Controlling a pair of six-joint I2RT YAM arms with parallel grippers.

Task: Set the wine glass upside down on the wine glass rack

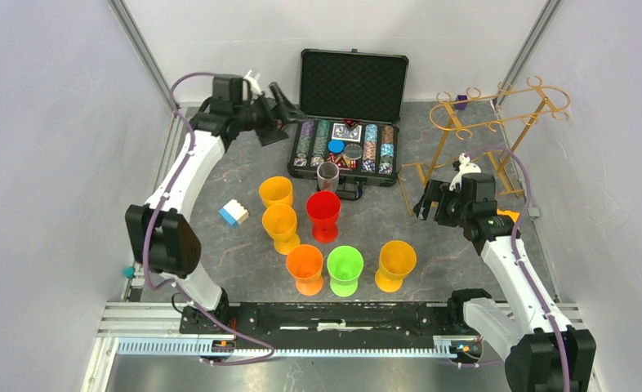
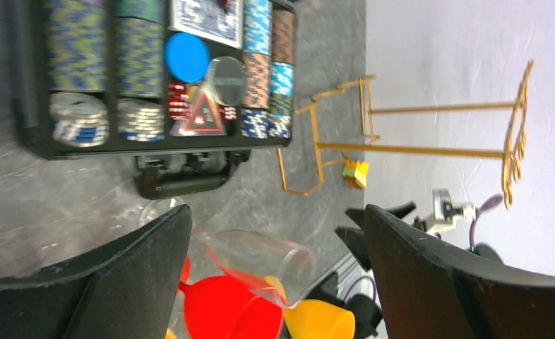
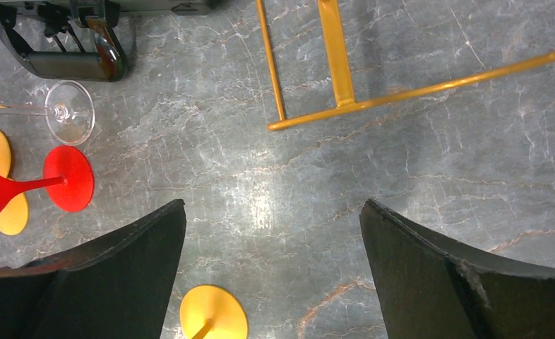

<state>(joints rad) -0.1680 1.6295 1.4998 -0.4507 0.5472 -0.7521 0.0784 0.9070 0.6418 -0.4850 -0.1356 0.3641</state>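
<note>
Grey marbled tabletop, white walls on three sides, and plenty on it. The wine glass (image 1: 327, 174) is the clear one: a see-through bowl on a thin stem with a round foot. It stands upright just in front of the open black poker chip case (image 1: 346, 143), by the case's handle, with the red goblet (image 1: 323, 209) right in front of it.

The wine glass rack (image 1: 497, 124) is far right at the back, thin gold wire with curled hooks on top and a rectangular base. It carries nothing.

The left gripper (image 1: 278, 114) hangs high over the left end of the case, jaws wide apart and holding nothing. From its wrist camera the glass shows between the fingers, well below them. The right gripper (image 1: 423, 200) is low beside the rack's base, also spread wide and holding nothing.

Yellow, orange and green goblets crowd the middle of the table in front of the glass. A blue-and-white block (image 1: 234, 212) lies to their left.
</note>
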